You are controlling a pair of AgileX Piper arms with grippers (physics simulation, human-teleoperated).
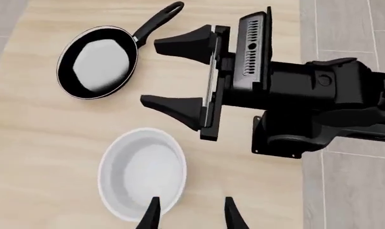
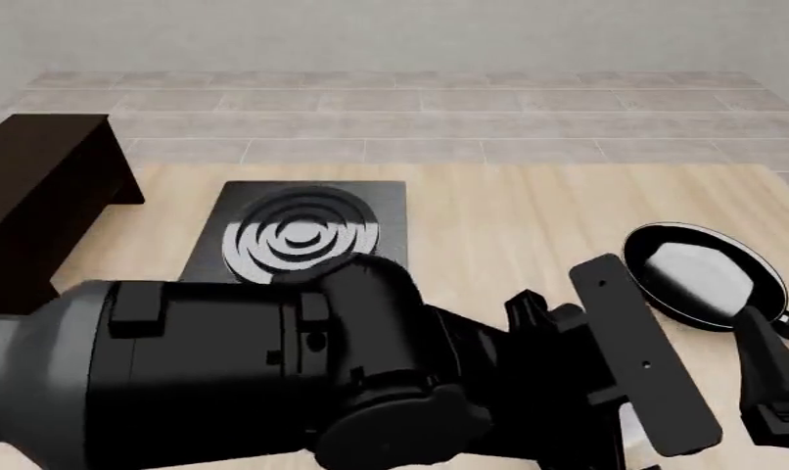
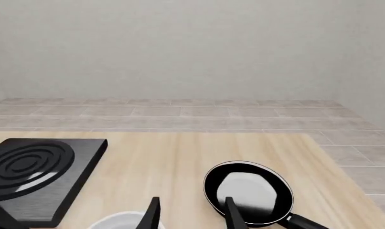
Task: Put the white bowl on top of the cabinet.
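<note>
Left gripper (image 1: 189,213) fingertips are showing at the frame edge in the left wrist view, standing apart and holding nothing, one tip overlapping the rim of the bowl (image 1: 142,173). It is sitting upright on the table (image 1: 33,143), with the pan (image 1: 98,61) lying near it. Right gripper (image 1: 173,74) is hanging over the table beside the pan, its jaws spread wide and empty.

Front view: the left arm (image 2: 277,372) is filling the foreground and hiding most of the bowl. Cabinet (image 2: 35,201) is standing at the far left, well apart, beside the stove (image 2: 303,235).

Right wrist view: the bowl's rim (image 3: 123,221) is showing beside the open fingers (image 3: 234,214), pan (image 3: 249,192) beyond.
</note>
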